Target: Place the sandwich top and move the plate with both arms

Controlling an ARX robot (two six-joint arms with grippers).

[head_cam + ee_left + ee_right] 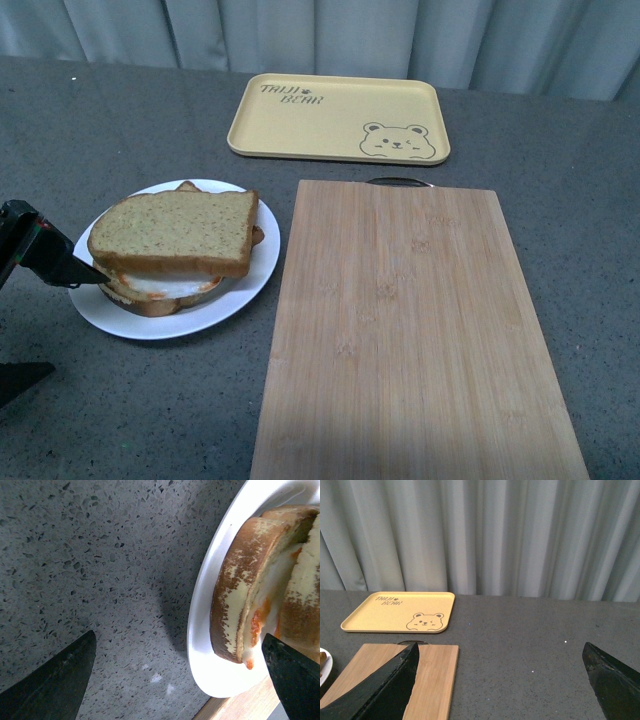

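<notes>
One wooden cutting board (410,330) fills the lower right of the front frame. The yellow tray (338,118) lies above it, at top centre. The plate (180,325) sits at centre left, just beside the board, carrying a stacked sandwich with the sandwich top (175,232) uppermost. The left gripper (178,635) is at the plate's left rim, jaws apart and empty. The right gripper (500,645) has jaws apart and empty.
</notes>
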